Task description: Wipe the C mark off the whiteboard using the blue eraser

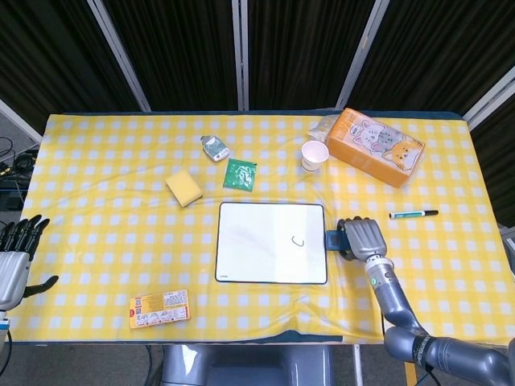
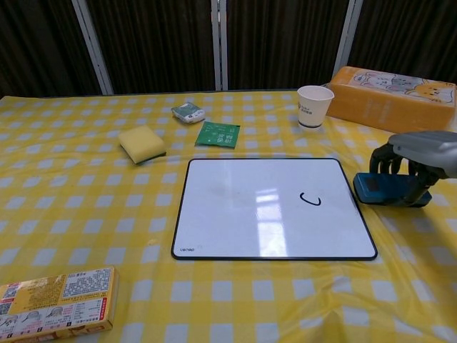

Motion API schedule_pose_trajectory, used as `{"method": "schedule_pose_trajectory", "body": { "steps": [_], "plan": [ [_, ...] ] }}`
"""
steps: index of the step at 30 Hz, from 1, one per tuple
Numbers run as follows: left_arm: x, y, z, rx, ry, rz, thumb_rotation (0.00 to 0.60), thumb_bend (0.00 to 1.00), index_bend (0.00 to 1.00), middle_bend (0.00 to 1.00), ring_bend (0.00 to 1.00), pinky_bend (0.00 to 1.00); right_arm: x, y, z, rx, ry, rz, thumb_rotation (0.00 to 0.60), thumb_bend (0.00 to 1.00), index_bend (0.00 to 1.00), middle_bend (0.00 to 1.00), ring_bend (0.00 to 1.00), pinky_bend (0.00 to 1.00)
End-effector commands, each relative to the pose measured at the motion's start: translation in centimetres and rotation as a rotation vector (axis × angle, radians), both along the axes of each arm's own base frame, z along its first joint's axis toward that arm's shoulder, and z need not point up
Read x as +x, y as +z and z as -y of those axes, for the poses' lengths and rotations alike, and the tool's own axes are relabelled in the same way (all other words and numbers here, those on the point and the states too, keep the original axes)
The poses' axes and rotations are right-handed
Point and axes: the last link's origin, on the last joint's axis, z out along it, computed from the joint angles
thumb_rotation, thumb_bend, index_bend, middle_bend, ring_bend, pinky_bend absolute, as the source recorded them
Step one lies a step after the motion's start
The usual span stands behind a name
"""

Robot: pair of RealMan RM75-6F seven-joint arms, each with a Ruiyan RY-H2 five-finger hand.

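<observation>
At the head view's far left edge, the left hand (image 1: 14,256) hung empty with fingers spread. On yellow-checked cloth (image 2: 71,207), the glossy rectangular whiteboard (image 2: 250,214) bore the C mark (image 2: 310,199). Right of it, the right hand (image 2: 418,153) gripped the blue eraser (image 2: 385,190).

Glossy whiteboard (image 2: 264,207) mirrors light; matt checked cloth covers the table (image 2: 71,193); porous yellow sponge (image 2: 142,143); paper cup (image 2: 314,106).

Yellow sponge (image 1: 184,186), green packet (image 1: 240,174), paper cup (image 1: 314,155) behind whiteboard.
</observation>
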Motion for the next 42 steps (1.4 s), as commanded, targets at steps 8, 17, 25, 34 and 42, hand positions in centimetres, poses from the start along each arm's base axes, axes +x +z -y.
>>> {"method": "schedule_pose_trajectory", "body": {
  "steps": [8,17,25,34,42],
  "plan": [
    [0.0,0.0,0.0,0.001,-0.001,0.009,0.6,0.15,0.0,0.0,0.0,0.0,2.9,1.2,-0.6,-0.07,0.104,0.176,0.6,0.35,0.84,0.76,0.78,0.83],
    [-0.1,0.3,-0.1,0.005,0.001,0.022,0.6,0.16,0.0,0.0,0.0,0.0,8.1,-1.2,-1.4,-0.025,0.187,0.34,0.6,0.35,0.84,0.76,0.78,0.83],
    [-0.6,0.6,-0.3,-0.002,0.024,0.043,0.6,0.16,0.0,0.0,0.0,0.0,11.8,-5.1,-0.7,0.026,0.228,0.347,0.6,0.35,0.84,0.76,0.78,0.83],
    [-1.1,0.7,-0.6,-0.021,0.047,0.076,0.6,0.16,0.0,0.0,0.0,0.0,14.6,-9.1,0.1,0.073,0.228,0.331,0.6,0.35,0.84,0.76,0.78,0.83],
    [-1.5,0.6,-0.8,-0.031,0.064,0.084,0.6,0.16,0.0,0.0,0.0,0.0,13.6,-10.7,0.7,0.086,0.189,0.318,0.6,0.35,0.84,0.76,0.78,0.83]
  ]
}}
